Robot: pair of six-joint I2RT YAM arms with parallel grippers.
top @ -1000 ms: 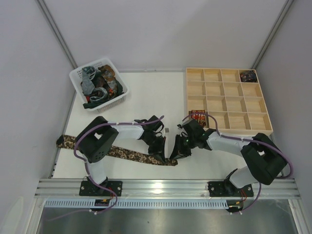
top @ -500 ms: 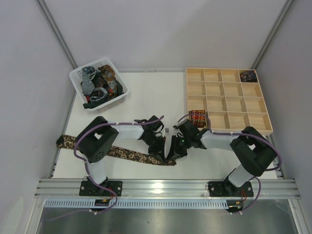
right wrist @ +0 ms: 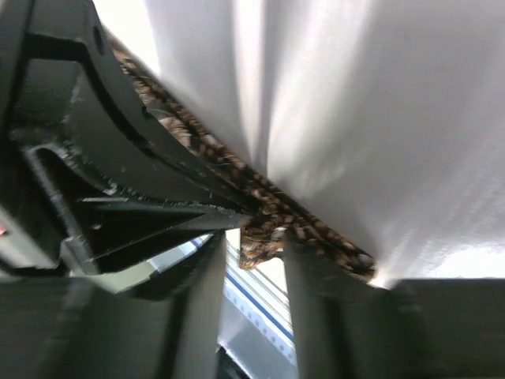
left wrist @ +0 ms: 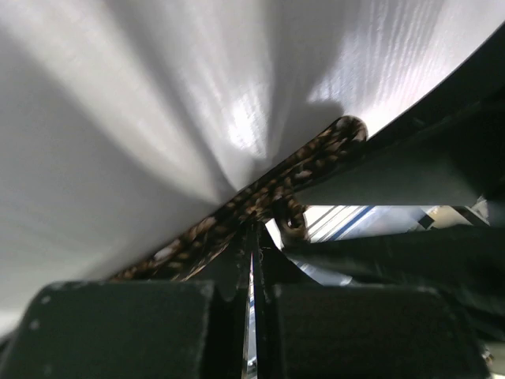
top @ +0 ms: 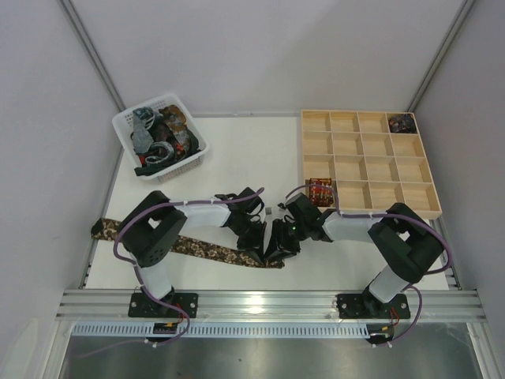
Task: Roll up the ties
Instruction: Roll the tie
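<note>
So the white table takes up most of the overhead view, and both pincers are working low near its front edge, tips nearly meeting. Beyond the right gripper and off to its right sits the wooden grid tray. Beyond the left gripper, way off to its left at the back, is the white basket stuffed with a tangle of loose ties. The one being worked on is the brown floral tie. It lies flat on the table, running out leftward from the pincers past the left arm's base, and its far tip pokes over the table's left edge. Its right end sits right where the two sets of fingertips come together. The left gripper is clamped fully closed, and going by its wrist cam the fabric is pinched right at the tips. The right gripper's jaws stand apart, with a little curled-up bit of the tie sitting between its fingers; it doesn't look squeezed. Smallest stuff: there's a red patterned roll in the tray's near-left compartment, just behind the right gripper, and a dark roll in the far-right corner compartment, well away from both.
</note>
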